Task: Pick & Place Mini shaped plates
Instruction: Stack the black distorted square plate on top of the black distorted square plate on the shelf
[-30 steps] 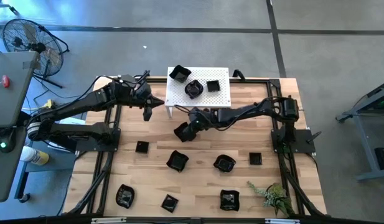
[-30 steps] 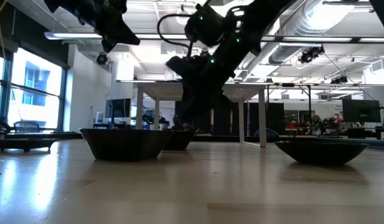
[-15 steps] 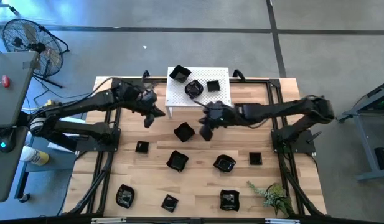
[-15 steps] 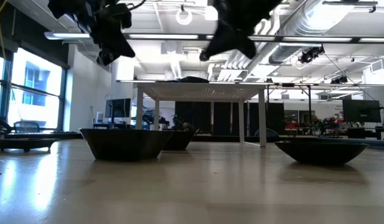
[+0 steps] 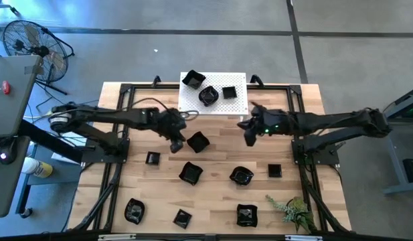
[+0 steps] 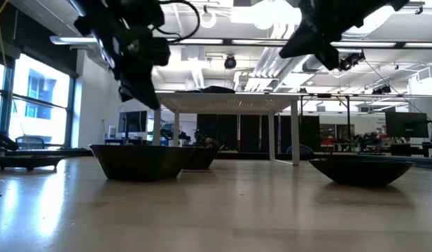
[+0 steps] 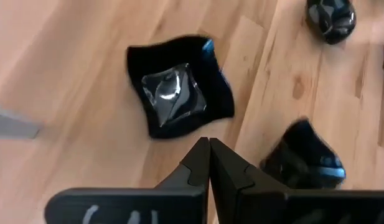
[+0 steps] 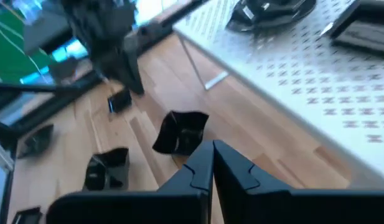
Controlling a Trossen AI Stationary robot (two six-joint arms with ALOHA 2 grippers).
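Glossy black mini shaped plates (image 5: 198, 141): three on the white stand, eight scattered across the wooden tabletop.

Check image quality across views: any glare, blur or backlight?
Left wrist: glare patch in the square plate's glossy centre, edges softly blurred. Low: ceiling lights backlight both arms into silhouettes, and the nearest dish reads as a dark shape. Right wrist: perforated stand washed out, background smeared. High: evenly lit.

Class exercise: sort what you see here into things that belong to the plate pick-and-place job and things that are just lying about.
Part of the job:
- black plates on the table
- black plates on the stand
- white stand
- left gripper, right gripper

Just lying about:
- plant sprig
- fan
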